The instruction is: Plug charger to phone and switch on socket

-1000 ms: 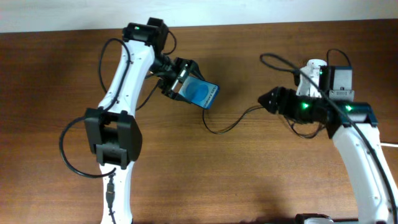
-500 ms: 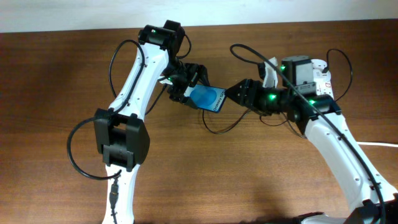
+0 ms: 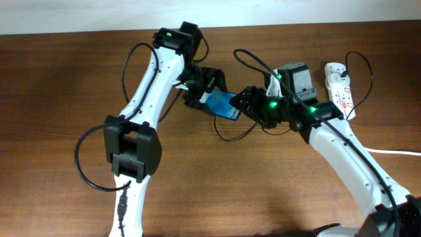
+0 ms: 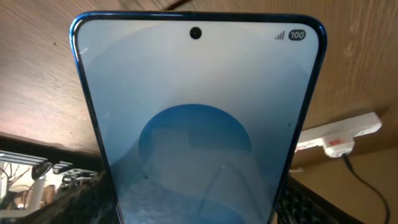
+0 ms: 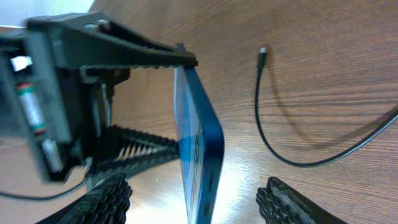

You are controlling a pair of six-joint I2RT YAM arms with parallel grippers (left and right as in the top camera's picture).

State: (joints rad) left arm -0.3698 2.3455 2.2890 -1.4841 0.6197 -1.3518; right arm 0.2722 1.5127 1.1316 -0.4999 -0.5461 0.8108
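Toward the far middle of the table (image 3: 66, 164), the left gripper (image 3: 208, 91) is clamped on the phone (image 3: 222, 105) and holds it lifted and tilted, with its free end pointing right. In the left wrist view the blue screen fills the picture and its lower end is cut off by the frame. Of the gripper, only the ribbed fingers (image 4: 73, 200) show, at the bottom corners. The right gripper (image 5: 193, 198) stands wide open with the phone's free end between its two pads, and neither pad visibly touches it. From overhead that gap is hidden under the gripper's own body. The right wrist view shows the phone edge-on, so no port on it can be made out. The charger (image 5: 268, 140) lies loose on the wood just near of the phone, and its small plug (image 5: 262, 50) rests on the table apart from the phone. Overhead, its other end disappears under the right arm. The socket (image 3: 339, 89) lies at the far right with a black cable arcing over it, and its switches are too small to read. Its white cord (image 3: 398, 152) runs off the right edge.
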